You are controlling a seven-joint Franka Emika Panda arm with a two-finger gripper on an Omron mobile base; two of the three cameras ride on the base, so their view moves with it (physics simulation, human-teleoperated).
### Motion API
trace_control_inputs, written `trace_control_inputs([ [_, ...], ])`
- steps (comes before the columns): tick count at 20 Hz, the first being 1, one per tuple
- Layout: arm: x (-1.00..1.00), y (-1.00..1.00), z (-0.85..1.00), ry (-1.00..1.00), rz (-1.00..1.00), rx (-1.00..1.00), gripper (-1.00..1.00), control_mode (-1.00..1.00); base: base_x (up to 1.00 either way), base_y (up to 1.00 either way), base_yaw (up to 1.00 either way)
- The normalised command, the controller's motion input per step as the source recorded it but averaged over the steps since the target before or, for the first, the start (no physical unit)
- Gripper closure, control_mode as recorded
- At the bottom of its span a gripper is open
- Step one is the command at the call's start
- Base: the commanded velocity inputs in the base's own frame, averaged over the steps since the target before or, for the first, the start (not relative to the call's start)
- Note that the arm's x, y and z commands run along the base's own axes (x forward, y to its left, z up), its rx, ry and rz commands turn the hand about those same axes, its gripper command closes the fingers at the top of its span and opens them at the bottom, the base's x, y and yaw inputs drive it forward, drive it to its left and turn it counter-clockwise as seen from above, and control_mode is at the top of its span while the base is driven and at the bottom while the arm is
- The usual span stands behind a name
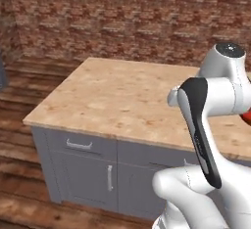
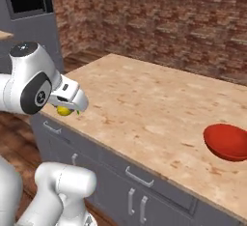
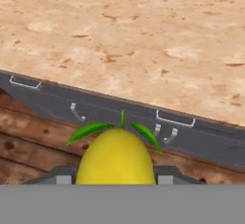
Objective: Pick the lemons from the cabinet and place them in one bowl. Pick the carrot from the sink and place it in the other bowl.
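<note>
My gripper (image 2: 65, 109) is shut on a yellow lemon (image 2: 63, 110) and hangs just off the near left edge of the counter. In the hand view the lemon (image 3: 116, 157), with green leaves at its tip, sits between the fingertips (image 3: 165, 176) and points at the counter's front edge. The glossy red bowl (image 2: 226, 142) rests on the counter far to the right, well away from the hand; a sliver of it (image 1: 245, 119) peeks out behind my arm. The cabinet, sink, carrot and other bowl are out of view.
A light wood counter (image 2: 159, 104) tops grey drawer and door fronts (image 2: 140, 176) with silver pulls. A brick wall (image 1: 122, 17) runs behind it. A dark appliance front (image 2: 29, 0) stands at the far left. The floor is wood planks (image 1: 19, 125).
</note>
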Motion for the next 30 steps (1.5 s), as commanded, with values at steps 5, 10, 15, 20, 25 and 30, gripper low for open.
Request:
trace_control_inputs([
  [5, 0.00, 0.00, 0.00, 0.00, 0.00, 0.00, 1.00, 1.00, -0.09, -0.62, -0.49],
  [10, 0.00, 0.00, 0.00, 0.00, 0.00, 0.00, 1.00, 1.00, 0.00, -0.66, -0.42],
  [15, 0.00, 0.00, 0.00, 0.00, 0.00, 0.00, 1.00, 1.00, 0.00, -0.74, -0.13],
  [20, 0.00, 0.00, 0.00, 0.00, 0.00, 0.00, 1.00, 1.00, 0.04, -0.74, -0.03],
  [25, 0.00, 0.00, 0.00, 0.00, 0.00, 0.00, 1.00, 1.00, 0.43, -0.04, -0.38],
  [30, 0.00, 0.00, 0.00, 0.00, 0.00, 0.00, 1.00, 1.00, 0.32, 0.00, -0.38],
])
